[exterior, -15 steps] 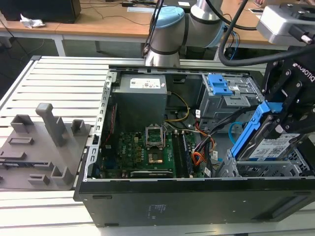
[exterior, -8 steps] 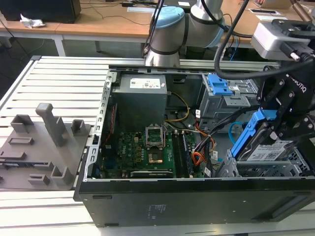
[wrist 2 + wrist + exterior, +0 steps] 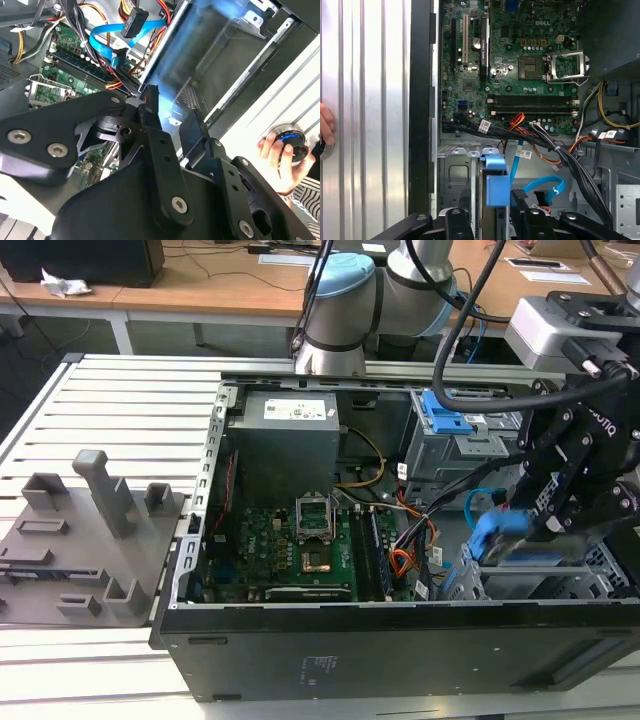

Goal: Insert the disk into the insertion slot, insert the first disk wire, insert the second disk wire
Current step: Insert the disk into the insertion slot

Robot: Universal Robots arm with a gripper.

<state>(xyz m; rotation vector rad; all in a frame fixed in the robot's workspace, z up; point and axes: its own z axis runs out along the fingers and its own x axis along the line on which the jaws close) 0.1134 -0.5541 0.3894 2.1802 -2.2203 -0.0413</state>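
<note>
Fingers (image 3: 456, 225), two, parted above one disk (image 3: 496, 187)

In the exterior view, the disk (image 3: 492, 536) is blurred below the open gripper (image 3: 520, 540); its label cannot be made out. In the first wrist view, a person's hand (image 3: 324, 125) is cut off by the picture edge.

The disk (image 3: 496, 186) wears a smooth bright-blue plastic carrier, the insertion slot (image 3: 560, 585) is dull bare silvery sheet metal, the second disk wire (image 3: 102, 35) is glossy light-blue plastic, the gripper (image 3: 525, 530) is matt black with shiny screw heads, and the table (image 3: 130, 405) is ribbed, satin-finished pale metal
</note>
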